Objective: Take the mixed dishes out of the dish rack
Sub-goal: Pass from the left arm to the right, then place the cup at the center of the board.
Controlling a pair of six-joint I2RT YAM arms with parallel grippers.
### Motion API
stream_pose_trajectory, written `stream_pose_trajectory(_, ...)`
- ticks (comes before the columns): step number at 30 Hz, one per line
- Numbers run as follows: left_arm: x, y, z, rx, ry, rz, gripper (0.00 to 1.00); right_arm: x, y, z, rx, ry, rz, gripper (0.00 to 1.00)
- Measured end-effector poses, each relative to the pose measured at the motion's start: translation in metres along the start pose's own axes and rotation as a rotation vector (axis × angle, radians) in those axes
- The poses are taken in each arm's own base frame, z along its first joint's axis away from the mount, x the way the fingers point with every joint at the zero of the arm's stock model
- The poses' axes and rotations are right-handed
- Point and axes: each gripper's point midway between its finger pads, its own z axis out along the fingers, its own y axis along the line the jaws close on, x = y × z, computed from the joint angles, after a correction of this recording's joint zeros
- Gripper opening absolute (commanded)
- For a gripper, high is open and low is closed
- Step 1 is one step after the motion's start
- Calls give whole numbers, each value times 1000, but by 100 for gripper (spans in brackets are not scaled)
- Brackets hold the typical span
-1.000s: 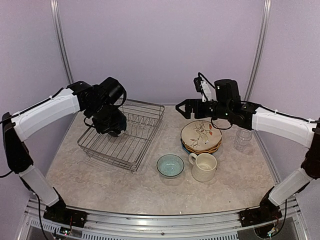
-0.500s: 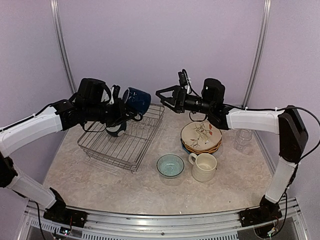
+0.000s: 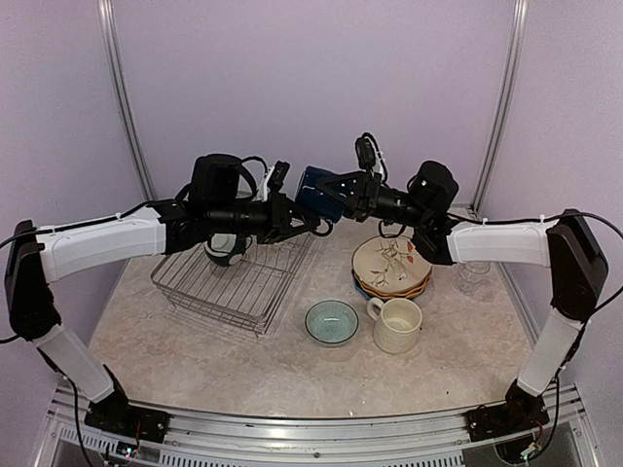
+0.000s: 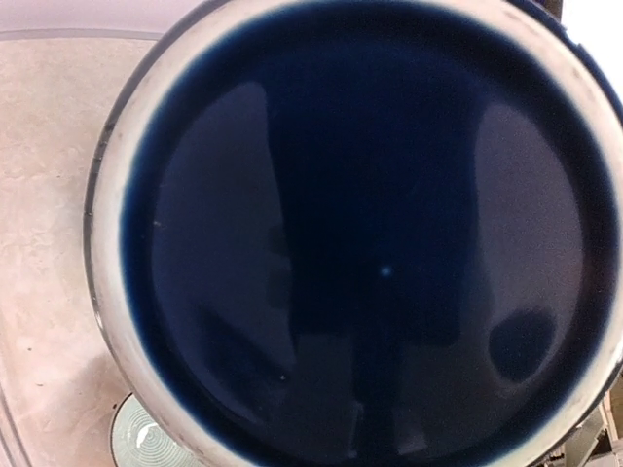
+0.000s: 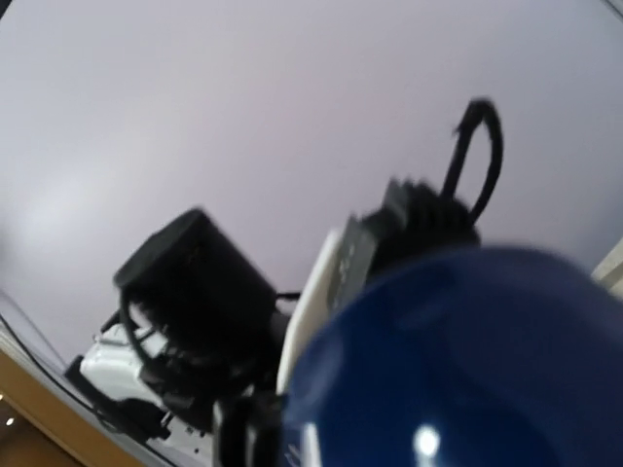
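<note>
Lilac walls, marbled counter (image 3: 243, 360). Top view: the left gripper (image 3: 300, 212) pinches the navy mug (image 3: 313, 191) mid-air beyond the dish rack (image 3: 195, 292), right against the right gripper (image 3: 348, 187) (handover, I'd guess). Left wrist: the mug's dark underside fills most of the view. Right wrist: blue mug wall up close, fingers hidden, so I can't tell whether it's gripping.

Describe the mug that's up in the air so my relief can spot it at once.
Find the wire dish rack at the left of the table; above its far right corner the left arm and right arm meet in mid-air. The navy mug is held there, tipped on its side. It is glossy dark blue and airborne, unlike the cream mug standing below.
</note>
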Motion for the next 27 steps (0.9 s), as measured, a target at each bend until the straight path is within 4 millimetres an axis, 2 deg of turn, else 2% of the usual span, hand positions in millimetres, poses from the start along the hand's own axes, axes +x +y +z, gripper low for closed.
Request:
stream_pose_trajectory(1, 0, -3, 3, 21, 9, 5, 2, 2, 2, -3, 3, -1, 2, 0)
stream_pose_trajectory(2, 0, -6, 5, 37, 19, -3, 13, 4, 5, -6, 0, 0, -4, 0)
stream_pose_trajectory(3, 3, -8, 8, 60, 40, -20, 30, 4, 16, -8, -29, 3, -55, 0)
stream_pose_trajectory(7, 0, -21, 9, 113, 31, 22, 94, 3, 31, -18, 18, -5, -92, 0)
stream_pose_trajectory(8, -2, -20, 8, 112, 24, 29, 99, 1, 33, -22, 50, -10, -107, 0)
stream_pose_trajectory(14, -12, -4, -6, 79, -7, 45, 99, -5, 35, -59, 326, -25, -236, 0)
stream_pose_trajectory(17, -16, 18, -26, 37, -30, 26, 99, -1, 23, -90, 545, -1, -276, 0)
stream_pose_trajectory(22, -25, 57, -63, -78, -71, -24, 99, 35, -13, -157, 915, 125, -231, 0)
stream_pose_trajectory(27, -31, 71, -90, -185, -106, -31, 99, 80, -39, -228, 1235, 300, -129, 0)
